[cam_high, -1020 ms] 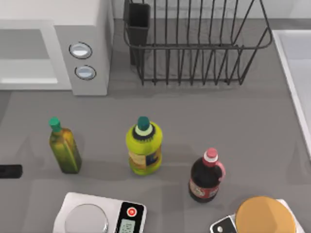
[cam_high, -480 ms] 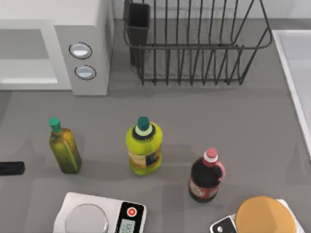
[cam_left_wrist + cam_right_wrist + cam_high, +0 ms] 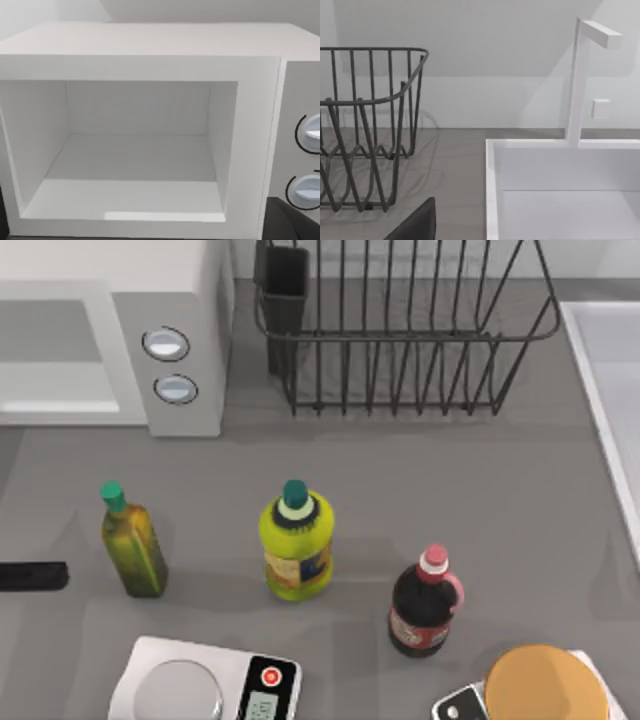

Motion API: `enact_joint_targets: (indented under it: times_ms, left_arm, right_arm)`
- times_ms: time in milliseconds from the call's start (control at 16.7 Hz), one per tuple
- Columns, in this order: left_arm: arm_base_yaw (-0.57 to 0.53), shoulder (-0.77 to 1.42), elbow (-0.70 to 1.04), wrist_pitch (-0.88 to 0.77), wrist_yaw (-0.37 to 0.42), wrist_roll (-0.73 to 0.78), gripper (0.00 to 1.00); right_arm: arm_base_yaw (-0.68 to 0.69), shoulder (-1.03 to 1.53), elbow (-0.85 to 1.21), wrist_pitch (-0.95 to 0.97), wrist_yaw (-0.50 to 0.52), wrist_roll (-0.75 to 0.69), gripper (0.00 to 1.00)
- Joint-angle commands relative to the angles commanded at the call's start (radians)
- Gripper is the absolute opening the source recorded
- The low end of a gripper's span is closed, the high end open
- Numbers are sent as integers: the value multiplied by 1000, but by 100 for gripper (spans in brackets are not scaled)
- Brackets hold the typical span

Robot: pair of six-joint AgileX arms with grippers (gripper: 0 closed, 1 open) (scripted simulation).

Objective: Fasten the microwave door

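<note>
You are facing the open microwave (image 3: 145, 130) at the table's far left; its door is probably off-frame. Left gripper (image 3: 30, 576) state unclear. Sweep the door wide before pushing.

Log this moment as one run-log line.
task: close microwave door | microwave: cavity open, empty | left gripper: at table's left edge, front of microwave | door: not yet shut
</note>
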Motion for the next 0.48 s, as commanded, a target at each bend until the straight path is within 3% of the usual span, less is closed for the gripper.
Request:
enact_joint_targets:
  times_ms: [180,480]
  left_arm:
    - [21,12,6,6,21,-1,0]
    - [167,106,68,38,168,0,0]
  right_arm:
    - [0,0,0,0,0,0,100]
    - [0,0,0,0,0,0,100]
